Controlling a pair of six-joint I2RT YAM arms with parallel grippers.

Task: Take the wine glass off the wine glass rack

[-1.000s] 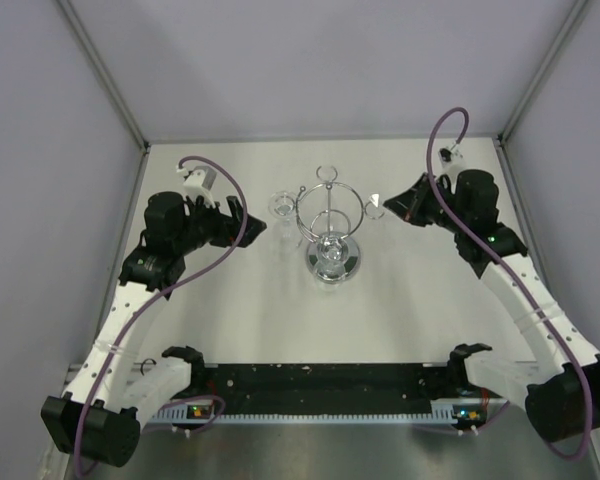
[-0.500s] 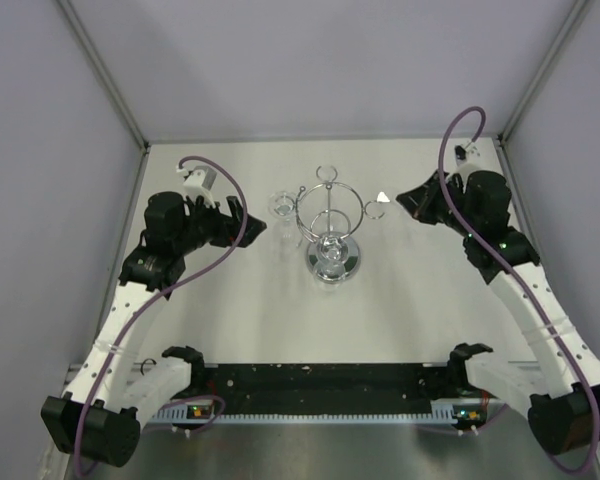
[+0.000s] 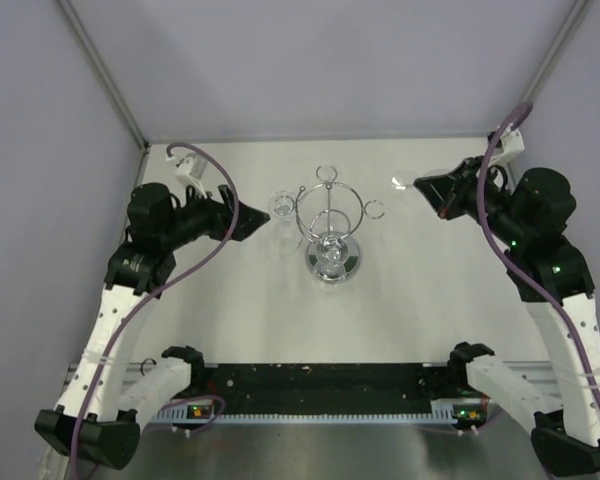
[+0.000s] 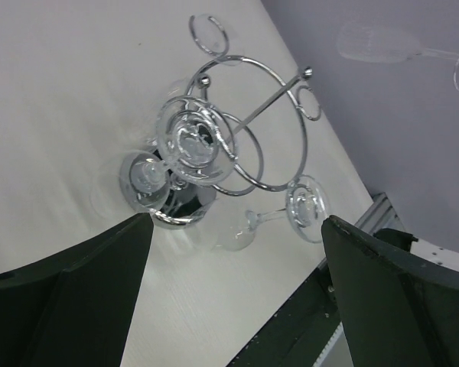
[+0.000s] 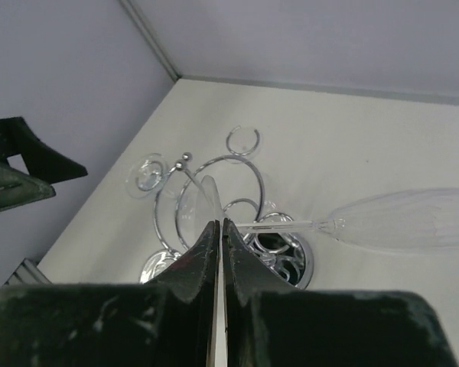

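**A:** White tabletop (image 3: pixel 410 300), lilac walls (image 3: pixel 330 70) around it. Where does the wine glass rack stand?

**B:** The wine glass rack (image 3: pixel 332 260) stands upright mid-table between the two arms, with its mirrored base flat on the surface.

**A:** And the wine glass?

**B:** The wine glass (image 5: pixel 402 220) is off the rack and up in the air to the rack's right, apart from the wire. It lies on its side. The right gripper (image 5: pixel 218 226) has its fingers pressed together on the edge of the foot (image 5: pixel 201 200). From there the stem runs out sideways and the bowl points away from the fingertips.

**A:** Is anything between the other fingers?

**B:** No. The left gripper (image 3: pixel 255 218) is spread wide and holds nothing. It sits just left of the rack and faces it.

**A:** What lies in front of it?

**B:** A second glass (image 4: pixel 306 208) hangs by its foot in a small ring on the rack's left side. In the left wrist view it sits in the gap between the two fingers (image 4: pixel 76 267) but touches neither.
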